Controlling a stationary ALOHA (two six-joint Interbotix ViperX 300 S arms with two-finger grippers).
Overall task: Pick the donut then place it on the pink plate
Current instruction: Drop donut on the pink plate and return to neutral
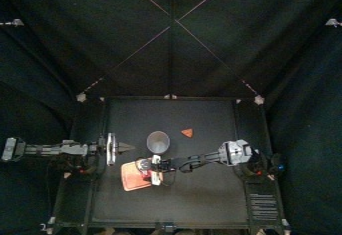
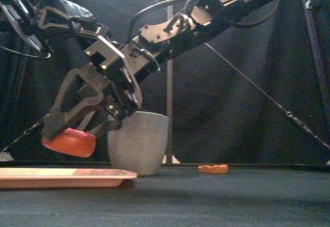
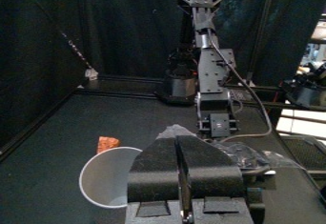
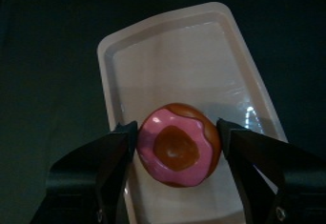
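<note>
Front view: the right arm [image 2: 194,23] slanted down from the upper right.
The right gripper [image 2: 75,134] clamped the donut [image 2: 69,143] just above the pink plate [image 2: 65,177]; the left gripper [image 3: 186,166] rested at the left, jaws together.

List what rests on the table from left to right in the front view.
Pink tray, with the donut in the right pincer above it → tall grey speckled cup → small orange toy.

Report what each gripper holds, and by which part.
Right gripper holds the donut by its two opposite sides, above the pink plate. Left gripper is shut on nothing.
</note>
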